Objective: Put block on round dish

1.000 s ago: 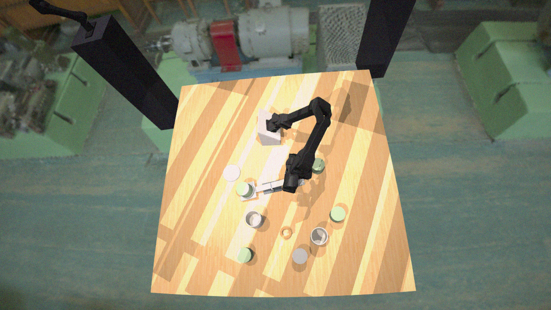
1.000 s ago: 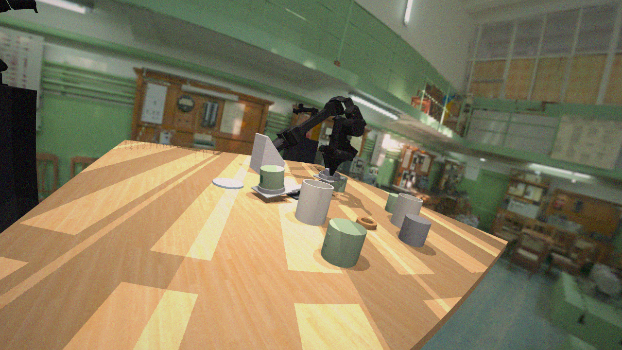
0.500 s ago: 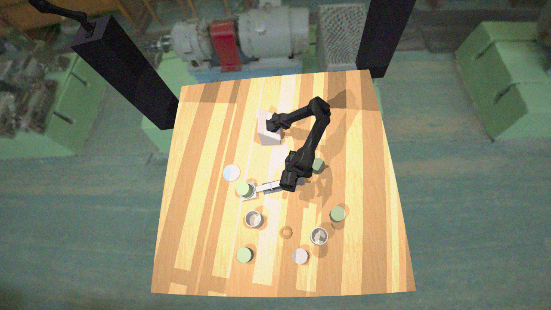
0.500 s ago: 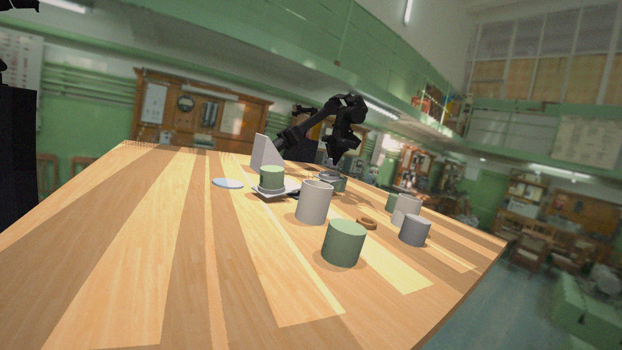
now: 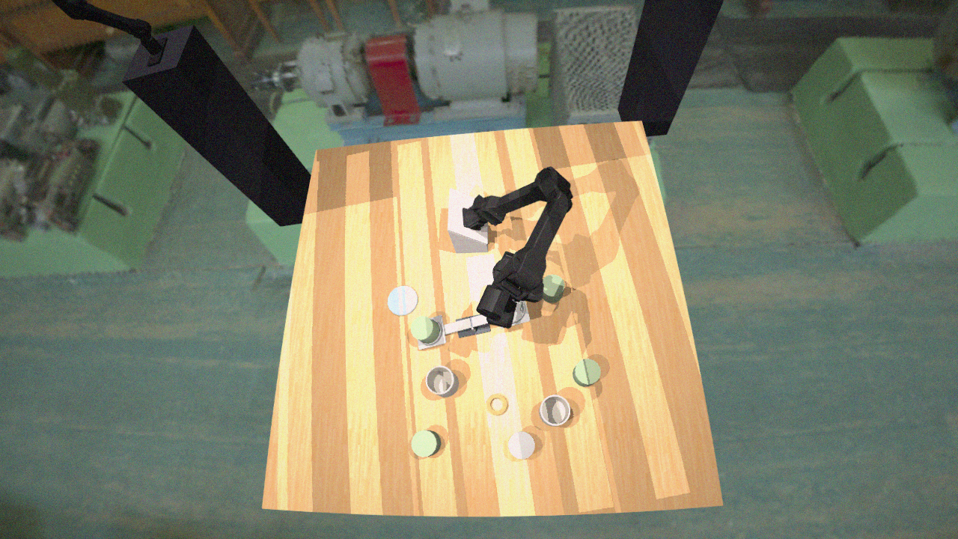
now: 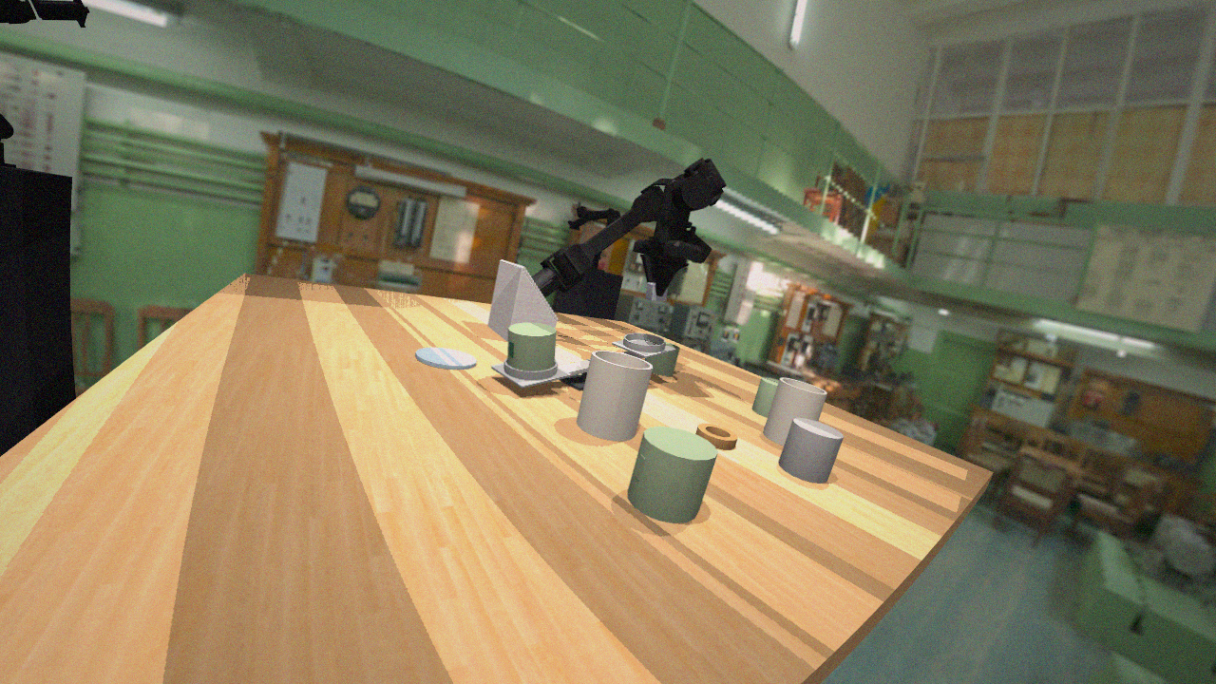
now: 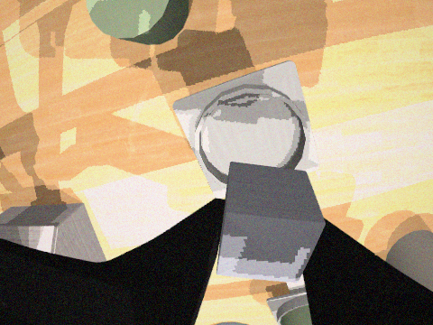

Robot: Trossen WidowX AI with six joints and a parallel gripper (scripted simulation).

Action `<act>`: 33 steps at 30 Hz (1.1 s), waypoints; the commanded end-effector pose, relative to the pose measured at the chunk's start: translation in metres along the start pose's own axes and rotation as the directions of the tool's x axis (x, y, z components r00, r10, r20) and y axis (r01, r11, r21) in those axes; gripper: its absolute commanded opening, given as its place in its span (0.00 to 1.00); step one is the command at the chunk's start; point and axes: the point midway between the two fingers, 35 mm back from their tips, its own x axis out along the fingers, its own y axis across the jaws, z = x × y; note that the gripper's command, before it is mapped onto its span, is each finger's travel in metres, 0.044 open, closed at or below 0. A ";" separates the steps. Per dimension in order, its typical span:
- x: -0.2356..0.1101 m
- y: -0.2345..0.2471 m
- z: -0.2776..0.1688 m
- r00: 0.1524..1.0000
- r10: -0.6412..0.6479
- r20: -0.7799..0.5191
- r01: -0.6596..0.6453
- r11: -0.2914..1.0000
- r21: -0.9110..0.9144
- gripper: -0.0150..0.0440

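Note:
My gripper (image 6: 655, 284) (image 7: 262, 216) is shut on a grey block (image 7: 266, 196). It holds the block above the balance's right pan (image 5: 522, 316) (image 7: 248, 140). That pan shows bare inside its ring. One green cup (image 5: 553, 287) (image 6: 665, 360) (image 7: 131, 18) stands on the table just behind and right of that pan. The other green cup (image 5: 424, 328) (image 6: 531, 347) stands on the left pan. The round dish (image 5: 402, 300) (image 6: 446, 358) lies behind and left of the left pan, with nothing on it. In the top view the arm hides the fingertips and block.
A grey wedge (image 5: 471, 242) (image 6: 512, 299) stands behind the balance by the arm's base. In front stand two open grey cups (image 5: 440, 380) (image 5: 555, 410), two green cylinders (image 5: 425, 442) (image 5: 587, 372), a grey cylinder (image 5: 521, 445) and a small ring (image 5: 489, 404).

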 end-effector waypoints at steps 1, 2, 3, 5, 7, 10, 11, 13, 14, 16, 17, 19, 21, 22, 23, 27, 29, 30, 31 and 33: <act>-0.002 -0.008 -0.014 1.000 -0.003 -0.010 0.003 1.000 0.003 0.25; -0.001 -0.011 -0.019 1.000 -0.004 -0.012 0.004 1.000 0.005 0.25; -0.001 -0.014 -0.025 1.000 -0.005 -0.014 0.005 1.000 0.007 0.25; 0.000 -0.020 -0.036 1.000 -0.007 -0.018 0.007 1.000 0.011 0.25; 0.002 -0.026 -0.046 1.000 -0.009 -0.021 0.009 1.000 0.011 0.25; 0.004 -0.033 -0.063 1.000 -0.011 -0.025 0.012 1.000 0.012 0.25; 0.004 -0.036 -0.069 1.000 -0.012 -0.027 0.012 1.000 0.012 0.25; 0.006 -0.040 -0.080 0.999 -0.013 -0.029 0.014 1.000 0.012 0.25; 0.007 -0.042 -0.086 0.999 -0.014 -0.031 0.014 1.000 0.012 0.25; 0.008 -0.046 -0.097 0.999 -0.015 -0.033 0.015 1.000 0.012 0.25; 0.009 -0.048 -0.103 0.999 -0.015 -0.034 0.016 1.000 0.012 0.25; 0.011 -0.051 -0.115 0.999 -0.016 -0.036 0.016 1.000 0.012 0.25; 0.013 -0.054 -0.127 0.999 -0.016 -0.038 0.017 1.000 0.012 0.25; 0.014 -0.055 -0.133 0.999 -0.016 -0.039 0.017 1.000 0.012 0.25; 0.015 -0.057 -0.139 0.999 -0.017 -0.040 0.017 1.000 0.012 0.25; 0.020 -0.060 -0.163 0.999 -0.017 -0.042 0.017 1.000 0.011 0.25; 0.023 -0.061 -0.175 0.999 -0.017 -0.043 0.017 1.000 0.011 0.25; 0.024 -0.062 -0.181 0.999 -0.017 -0.043 0.017 1.000 0.011 0.25; 0.025 -0.062 -0.187 0.999 -0.017 -0.044 0.017 1.000 0.011 0.25; 0.028 -0.063 -0.199 0.999 -0.016 -0.044 0.017 1.000 0.010 0.25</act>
